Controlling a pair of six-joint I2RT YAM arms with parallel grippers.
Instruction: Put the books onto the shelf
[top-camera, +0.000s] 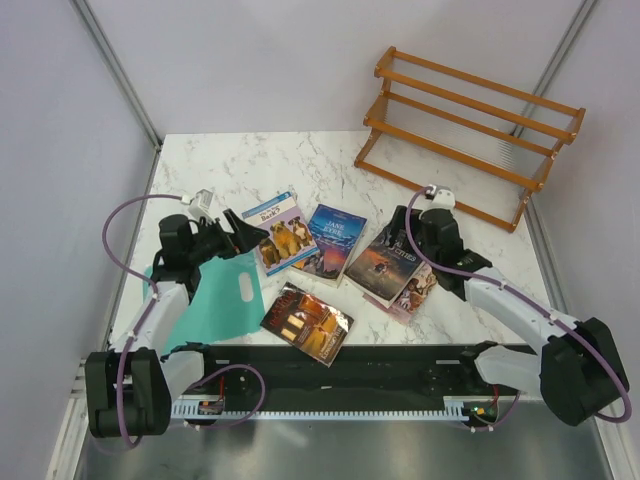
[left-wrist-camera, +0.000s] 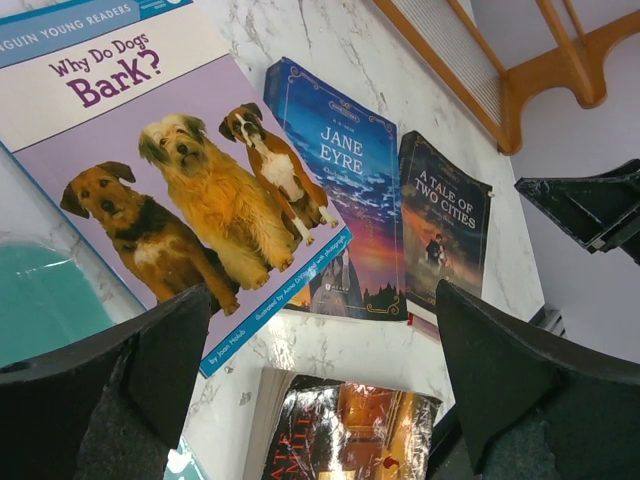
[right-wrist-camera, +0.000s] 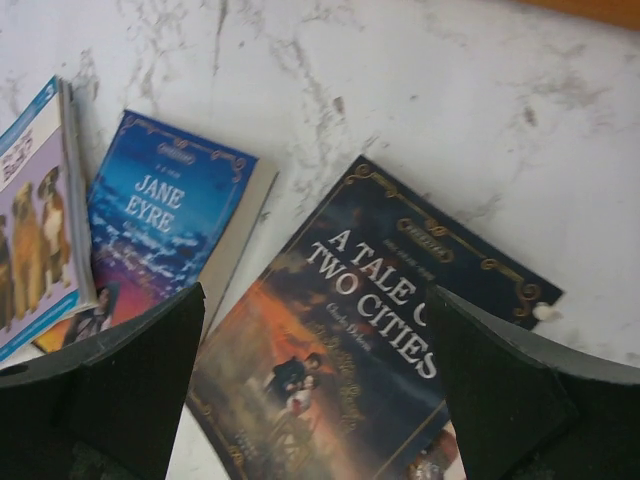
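Bright even light; soft wrist-view blur

The table (top-camera: 300, 165) is white marble veined grey. The shelf (top-camera: 455, 152) is orange-brown. The dog book (top-camera: 281, 232) is lilac with tan dogs, Jane Eyre (top-camera: 332, 240) deep blue, A Tale of Two Cities (top-camera: 383, 262) dark, beside a red-brown book (top-camera: 307, 322) and a teal sheet (top-camera: 215, 305).

Five books (top-camera: 335, 240) flat, shelf (top-camera: 470, 135) upright beyond

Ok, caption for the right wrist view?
Open right tool hovering over A Tale of Two Cities, Jane Eyre beside it.
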